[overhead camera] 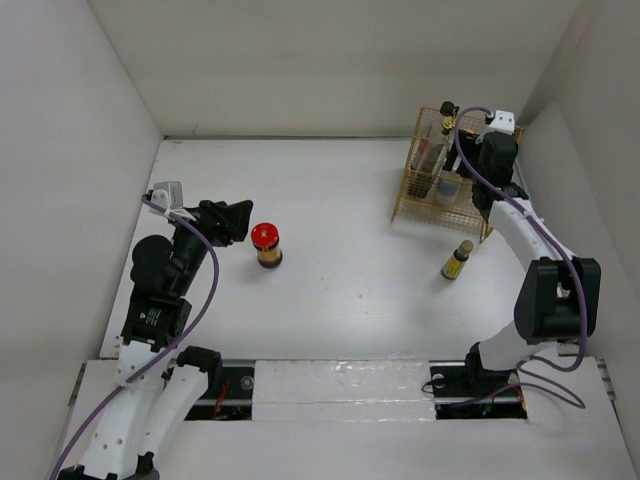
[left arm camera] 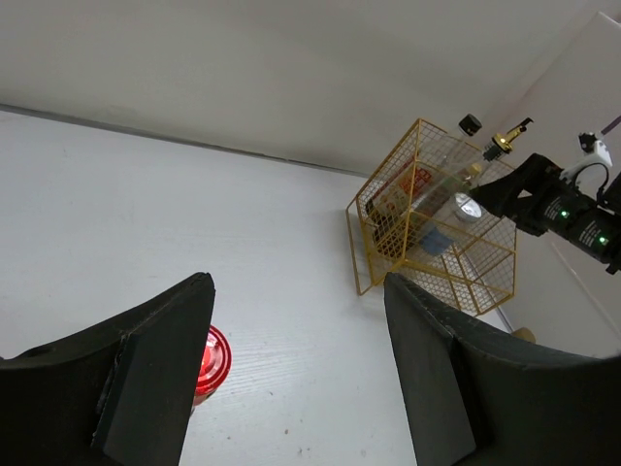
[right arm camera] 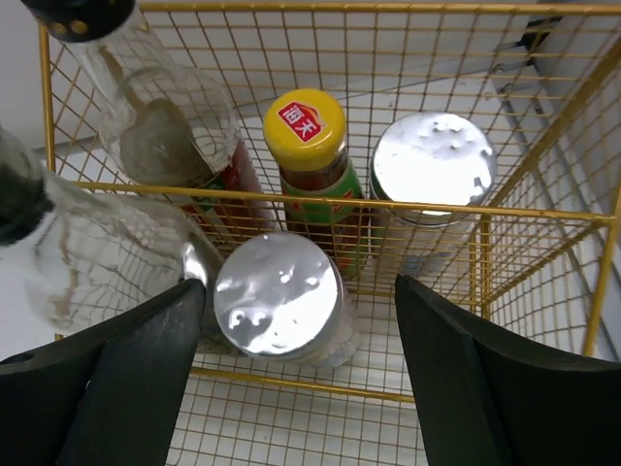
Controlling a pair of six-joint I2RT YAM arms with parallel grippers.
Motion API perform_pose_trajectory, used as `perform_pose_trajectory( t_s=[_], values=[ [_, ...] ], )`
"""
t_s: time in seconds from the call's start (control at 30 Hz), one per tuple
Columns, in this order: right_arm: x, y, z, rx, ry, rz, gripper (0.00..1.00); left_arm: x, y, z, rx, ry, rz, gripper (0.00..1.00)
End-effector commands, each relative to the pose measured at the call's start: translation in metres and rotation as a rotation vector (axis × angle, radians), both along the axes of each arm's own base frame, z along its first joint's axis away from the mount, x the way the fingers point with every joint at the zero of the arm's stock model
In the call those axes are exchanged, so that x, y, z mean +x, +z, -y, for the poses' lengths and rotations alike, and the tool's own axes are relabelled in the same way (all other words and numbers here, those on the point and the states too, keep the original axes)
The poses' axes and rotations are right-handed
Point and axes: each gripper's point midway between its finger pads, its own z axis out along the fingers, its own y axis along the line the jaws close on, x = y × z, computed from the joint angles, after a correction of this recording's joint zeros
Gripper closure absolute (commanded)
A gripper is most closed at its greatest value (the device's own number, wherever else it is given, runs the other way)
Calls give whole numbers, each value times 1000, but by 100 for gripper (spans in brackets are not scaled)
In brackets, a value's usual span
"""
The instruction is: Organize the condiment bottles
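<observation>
Pretty bare setup tbh: a white table (overhead camera: 340, 200) is boxed in by plain white panels, with a left wall (overhead camera: 60, 150), a back wall (overhead camera: 330, 60) and a right wall (overhead camera: 610, 170) set right at its edges. A faint painted-wood grain can be made out on the tabletop in the left wrist view, and a dark seam (left arm camera: 146, 133) is seen where it meets the back wall. Everything is lit evenly, only soft shadows are thrown, and a slight sheen is picked up on the white strip (overhead camera: 340, 382) along the near edge.

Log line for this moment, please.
left gripper open near jar | right gripper open over basket | in basket: two clear bottles, yellow-cap bottle, two shakers | jar, dark bottle on table
</observation>
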Motion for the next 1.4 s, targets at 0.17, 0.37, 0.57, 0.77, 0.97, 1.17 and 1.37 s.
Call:
perform_pose_trajectory(
  t_s=[0.17,0.37,0.57,0.77,0.97,1.17,1.37],
  values=[
    [-39,111,-3,10,-21,261,23,-2,15,2,-8,-14,56,34],
    [-74,134,-109,45,345,357,85,-3,17,1,-8,-5,56,34],
    [-119,70,-308,-18,943,261,30,-1,16,-10,-10,59,41,35],
    [-166,14,-408,-74,1238,151,0,-5,22,-17,-28,92,61,35],
    [-190,-27,-460,-119,1373,58,0,-6,22,-14,-27,73,62,35],
    [-179,-49,-491,-133,1406,37,0,-6,22,-14,-27,72,62,35],
    [-163,-68,-513,-114,1399,11,3,-6,18,-12,-23,62,53,35]
  ],
)
